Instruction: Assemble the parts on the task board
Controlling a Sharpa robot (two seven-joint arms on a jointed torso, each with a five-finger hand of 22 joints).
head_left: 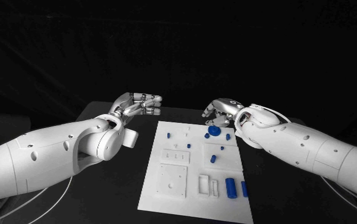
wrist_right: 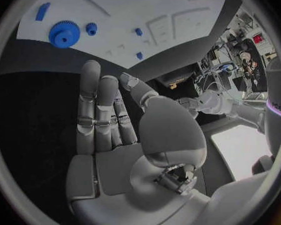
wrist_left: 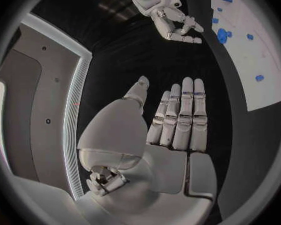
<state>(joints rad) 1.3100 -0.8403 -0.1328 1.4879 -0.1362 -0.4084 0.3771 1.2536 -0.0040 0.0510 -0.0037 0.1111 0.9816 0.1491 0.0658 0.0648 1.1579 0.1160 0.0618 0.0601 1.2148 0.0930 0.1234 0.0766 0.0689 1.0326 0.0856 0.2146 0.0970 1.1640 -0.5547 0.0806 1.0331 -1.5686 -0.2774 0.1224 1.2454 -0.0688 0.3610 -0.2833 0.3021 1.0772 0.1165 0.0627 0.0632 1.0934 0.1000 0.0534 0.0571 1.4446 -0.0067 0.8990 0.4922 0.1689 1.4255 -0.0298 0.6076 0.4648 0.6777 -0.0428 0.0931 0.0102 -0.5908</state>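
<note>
Hands [head_left: 140,104] [head_left: 220,108] empty beyond task board [head_left: 197,175], fingers [wrist_left: 184,115] straight in wrist views.

The task board [head_left: 195,182] near edge is in view. Small blue parts [head_left: 189,145] are too small to identify.

Both arms reach in toward the task board [head_left: 195,182]; left hand [head_left: 138,104] hovers off its far left corner, fingers straight and empty; right hand [head_left: 221,109] hangs just past the far edge, fingers loose, holding nothing.
</note>
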